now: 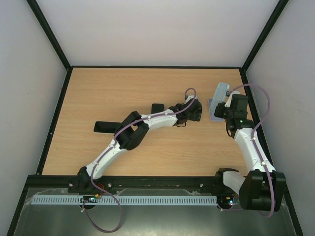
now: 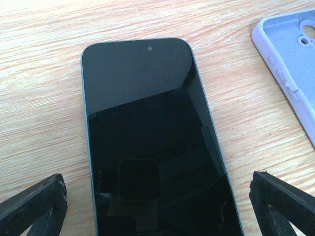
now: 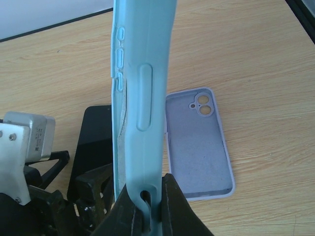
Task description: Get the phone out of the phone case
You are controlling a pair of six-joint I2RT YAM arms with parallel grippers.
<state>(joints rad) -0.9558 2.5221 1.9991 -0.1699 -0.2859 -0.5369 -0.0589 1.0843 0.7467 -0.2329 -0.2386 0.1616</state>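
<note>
The top external camera looks down from above and behind the arm bases, taking in the whole table (image 1: 98, 98) from afar. The left wrist camera hangs close over a dark phone (image 2: 152, 137), facing steeply down, while the right wrist camera looks forward past a blue case (image 3: 140, 88); both share that phone and the lilac case (image 2: 289, 54).

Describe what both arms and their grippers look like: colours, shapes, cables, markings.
The left arm and right arm both have white links with black joints and black bases. A purple cable runs along each, looping free in places. A small green light shows near the right arm's wrist. The left gripper and right gripper have black, tapering, rough-surfaced fingers. No readable markings.
</note>
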